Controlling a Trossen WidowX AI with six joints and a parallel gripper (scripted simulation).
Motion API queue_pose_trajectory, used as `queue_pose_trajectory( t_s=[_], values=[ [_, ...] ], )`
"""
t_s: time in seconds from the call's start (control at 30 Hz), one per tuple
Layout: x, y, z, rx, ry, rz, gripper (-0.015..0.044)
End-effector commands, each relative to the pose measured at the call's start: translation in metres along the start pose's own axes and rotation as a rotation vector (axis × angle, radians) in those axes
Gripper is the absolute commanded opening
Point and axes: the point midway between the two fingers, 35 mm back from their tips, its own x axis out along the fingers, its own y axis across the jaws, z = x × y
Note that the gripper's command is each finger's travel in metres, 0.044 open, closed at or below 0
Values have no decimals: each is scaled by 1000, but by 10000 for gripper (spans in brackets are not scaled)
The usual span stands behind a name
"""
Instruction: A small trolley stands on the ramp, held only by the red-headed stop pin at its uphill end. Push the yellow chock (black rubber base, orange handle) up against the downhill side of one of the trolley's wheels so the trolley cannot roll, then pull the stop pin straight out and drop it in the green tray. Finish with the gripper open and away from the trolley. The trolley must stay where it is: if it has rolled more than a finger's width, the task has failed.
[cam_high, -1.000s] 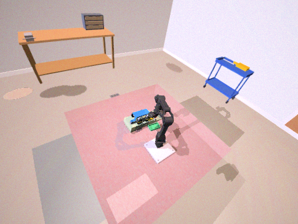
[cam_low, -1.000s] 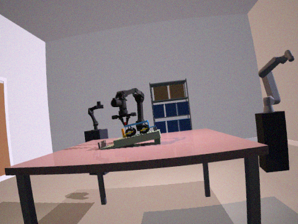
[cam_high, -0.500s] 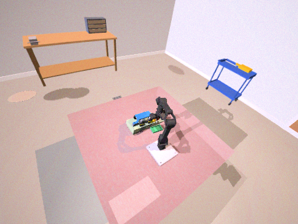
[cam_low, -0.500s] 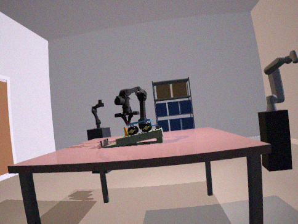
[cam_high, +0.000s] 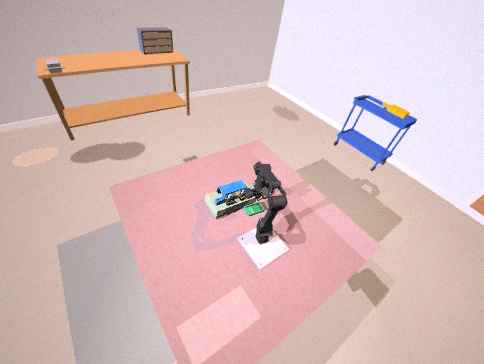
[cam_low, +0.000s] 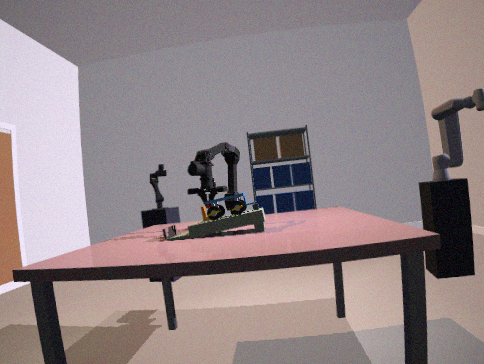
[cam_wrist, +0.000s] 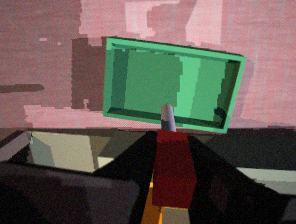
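The jaws were clenched on the stop pin (cam_wrist: 174, 170), its red head between them and its shaft pointing out past their tips toward the green tray (cam_high: 254, 209) (cam_wrist: 150, 80). In the wrist view the shaft's tip overlapped the tray's near rim; its height above the tray could not be told. Beside the tray, the trolley (cam_high: 233, 188) stood on the ramp (cam_high: 217, 211) (cam_low: 227, 224).
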Motion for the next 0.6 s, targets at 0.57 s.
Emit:
queue_pose_trajectory(
  t_s=[0.57],
  values=[
    [58, 24, 1, 1, 4, 145, 0]
  ],
)
